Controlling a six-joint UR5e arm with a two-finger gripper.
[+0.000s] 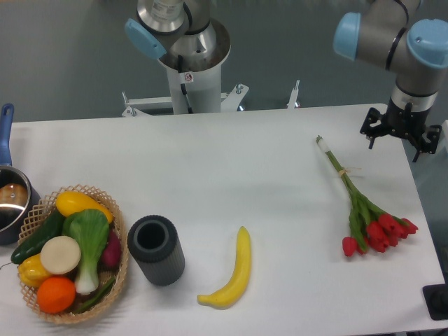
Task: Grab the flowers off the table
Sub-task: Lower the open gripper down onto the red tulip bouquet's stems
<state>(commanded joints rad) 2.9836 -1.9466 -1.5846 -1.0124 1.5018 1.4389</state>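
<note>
The flowers (363,210) lie flat on the right side of the table (231,154), with nothing touching them. Their red heads cluster at the lower end, toward the front right, and the green stems run up and to the left to a pale cut end. A thin tie wraps the stems about a third of the way down from that end. The bunch lies near the table's right edge, well apart from everything else on the surface. The gripper (401,134) hangs above the table's far right corner, up and to the right of the stem ends and apart from them. It holds nothing; its dark fingers point down, and they are spread apart. The arm above it has grey links with light blue caps, and its base stands behind the table's far edge near the middle. A banana (232,274) lies near the front edge at centre, curving upward. Just left of it stands a dark grey cylinder (155,249) with an open top. Further left is a wicker basket (120,232) filled with toy vegetables and fruit. A pot (10,203) with a blue handle sits at the left edge, touching the basket.
</note>
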